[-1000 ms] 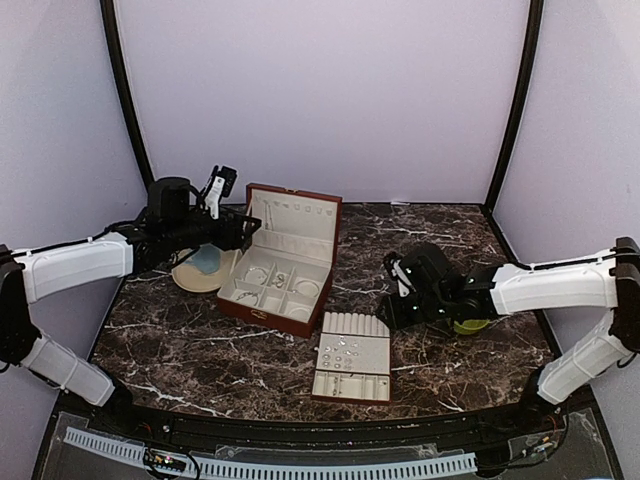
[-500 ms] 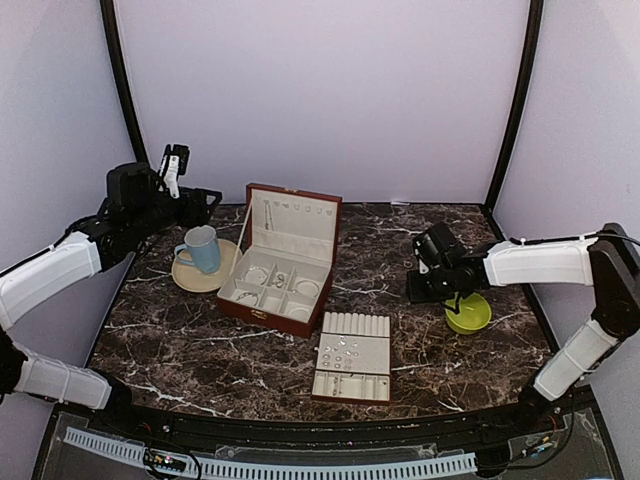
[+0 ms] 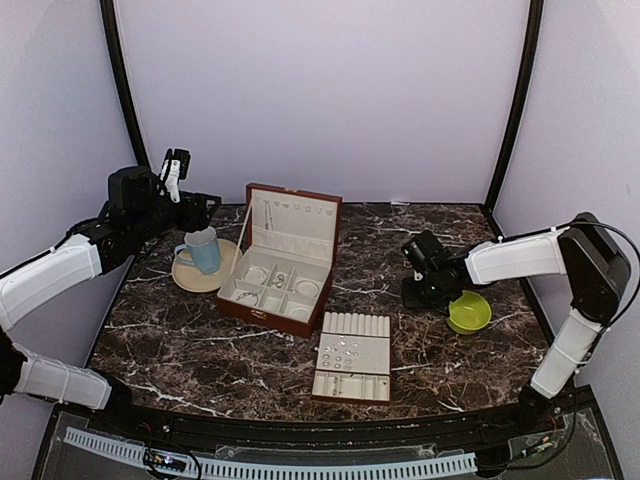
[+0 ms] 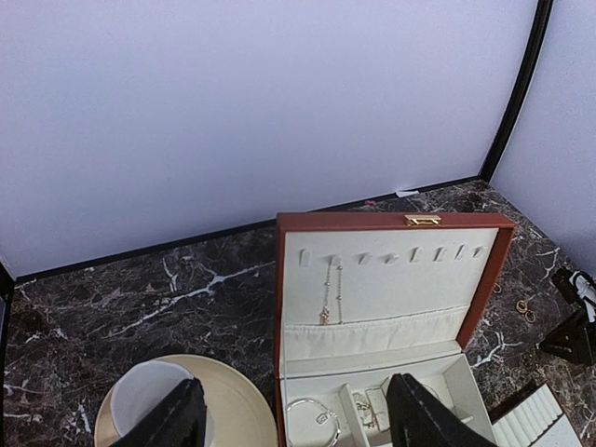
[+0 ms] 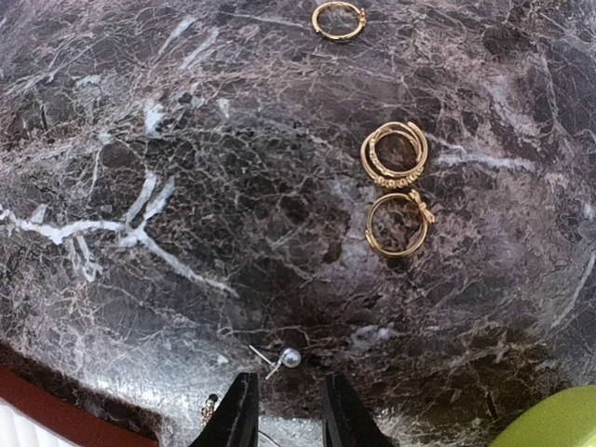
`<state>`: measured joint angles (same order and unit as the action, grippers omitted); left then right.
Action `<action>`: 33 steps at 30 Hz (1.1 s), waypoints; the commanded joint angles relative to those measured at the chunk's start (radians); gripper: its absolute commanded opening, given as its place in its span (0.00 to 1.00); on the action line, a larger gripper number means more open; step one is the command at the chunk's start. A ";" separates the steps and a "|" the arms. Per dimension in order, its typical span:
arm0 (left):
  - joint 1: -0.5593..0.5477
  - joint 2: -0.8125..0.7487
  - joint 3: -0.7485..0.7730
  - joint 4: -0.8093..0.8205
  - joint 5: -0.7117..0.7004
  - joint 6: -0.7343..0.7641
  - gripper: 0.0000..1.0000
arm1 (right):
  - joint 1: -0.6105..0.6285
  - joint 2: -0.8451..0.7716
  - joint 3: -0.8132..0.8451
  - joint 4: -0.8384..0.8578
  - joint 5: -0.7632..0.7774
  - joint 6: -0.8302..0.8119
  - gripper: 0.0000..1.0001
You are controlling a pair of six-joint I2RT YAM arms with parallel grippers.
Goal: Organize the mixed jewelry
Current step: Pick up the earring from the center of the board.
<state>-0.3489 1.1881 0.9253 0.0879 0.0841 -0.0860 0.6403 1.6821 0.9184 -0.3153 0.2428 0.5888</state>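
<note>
On the dark marble lie loose jewelry pieces: a pearl stud and three gold rings. My right gripper is low over the marble and open by a narrow gap, with the stud just beyond its tips and nothing between them. In the top view the right gripper sits left of the green bowl. My left gripper hangs open and empty, high to the left of the open reddish-brown box, which holds a hoop bracelet and a hung chain. The cream ring tray carries several small pieces.
A blue mug stands on a cream saucer left of the box. The green bowl's rim is close on the right of my right fingers, and the ring tray's corner on their left. Purple walls close in the table.
My left arm pulled back leftward and upward from over the mug, then held still. My right arm folded its elbow back, with the gripper staying beside the green bowl and its jaws narrowing.
</note>
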 commanded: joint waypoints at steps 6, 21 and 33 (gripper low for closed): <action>0.004 -0.033 -0.019 0.003 -0.003 0.007 0.70 | -0.005 0.048 0.046 0.005 0.033 0.018 0.20; 0.004 -0.031 -0.019 0.004 0.001 0.008 0.69 | -0.004 0.076 0.065 0.024 0.021 0.018 0.19; 0.004 -0.031 -0.019 0.003 0.002 0.011 0.70 | 0.005 0.095 0.070 0.019 0.055 0.019 0.15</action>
<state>-0.3489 1.1831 0.9154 0.0879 0.0849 -0.0856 0.6411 1.7584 0.9592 -0.3042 0.2623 0.6025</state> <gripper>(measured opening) 0.694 0.170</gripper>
